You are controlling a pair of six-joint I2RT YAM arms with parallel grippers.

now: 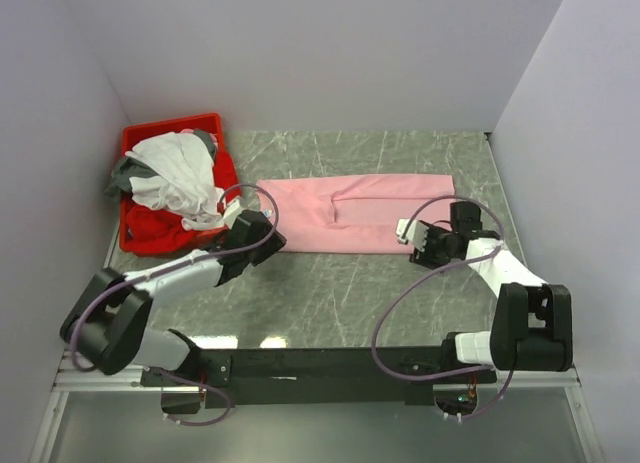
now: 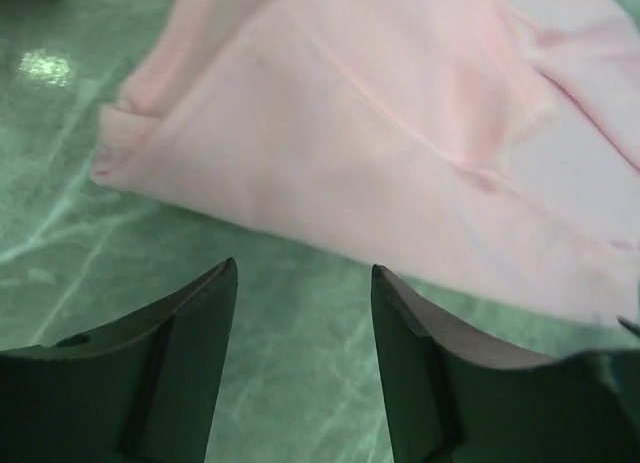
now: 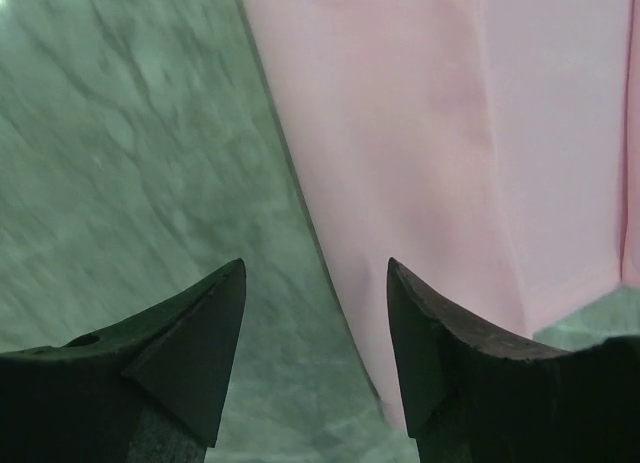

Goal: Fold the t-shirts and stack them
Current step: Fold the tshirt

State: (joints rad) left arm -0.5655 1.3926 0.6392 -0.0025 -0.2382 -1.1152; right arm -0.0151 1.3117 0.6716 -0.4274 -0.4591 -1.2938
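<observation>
Logging the pink t-shirt (image 1: 350, 215) (image 2: 400, 133) (image 3: 420, 133): it is folded lengthwise into a long flat band and lies left to right across the middle of the counter (image 1: 330, 293), nearer the far edge. It is plain pale pink with overlapping layers and soft creases. I see the left gripper (image 1: 264, 226) (image 2: 303, 273) at the band's left end, fingers parted and empty over bare marble. The right gripper (image 1: 412, 237) (image 3: 315, 268) is at the band's right end by its near hem, fingers equally spread, holding nothing. A heap of t-shirts (image 1: 175, 178), white, grey and red, fills the red bin (image 1: 135, 138) at the far left corner
</observation>
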